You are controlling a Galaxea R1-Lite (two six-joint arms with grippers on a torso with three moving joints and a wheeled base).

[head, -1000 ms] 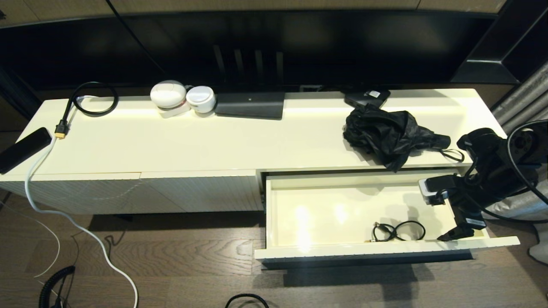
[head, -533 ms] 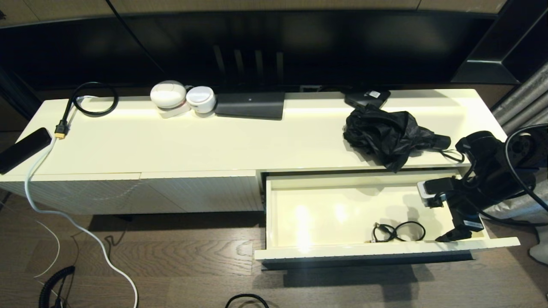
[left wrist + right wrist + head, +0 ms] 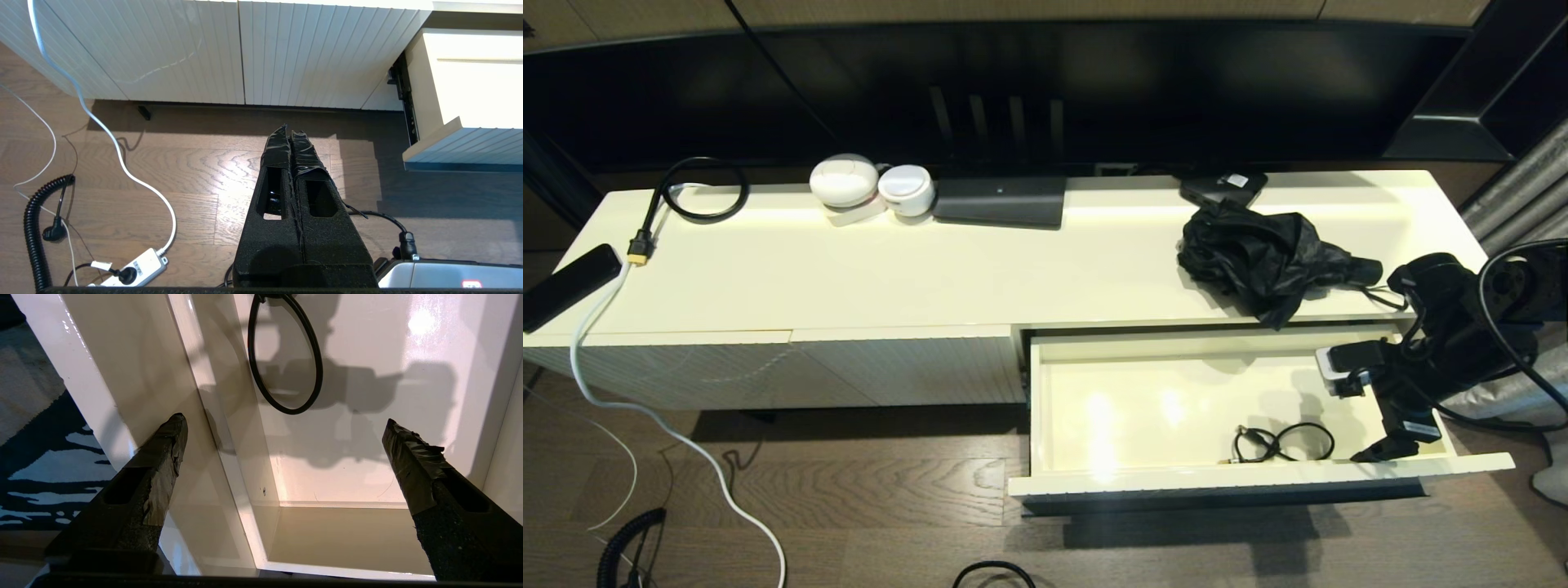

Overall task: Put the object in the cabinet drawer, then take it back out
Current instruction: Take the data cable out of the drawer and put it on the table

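A long cream cabinet (image 3: 931, 269) stands on a dark wood floor (image 3: 866, 490) below a black screen. At its right end the cabinet drawer (image 3: 1176, 482) is pulled wide open. On the drawer's smooth bottom, near the front wall, lies one small coiled black cable (image 3: 1282, 443), which I take to be the object of the task; nothing touches it.

The right gripper (image 3: 286, 428) hangs over the drawer's right front corner, just beside the cable, its jaws spread wide and holding nothing; both fingertips sit inside the front wall. Over the last second the right arm has sunk slightly, while the cable has not moved. This suggests the cable has been put in and let go, with taking it out yet to come.

The left gripper (image 3: 291, 141) is parked low over the floor in front of the ribbed panels, jaws pressed together and empty.

Count: one open drawer, one cable in it, and one crumpled black umbrella (image 3: 1270, 257) on the cabinet top.
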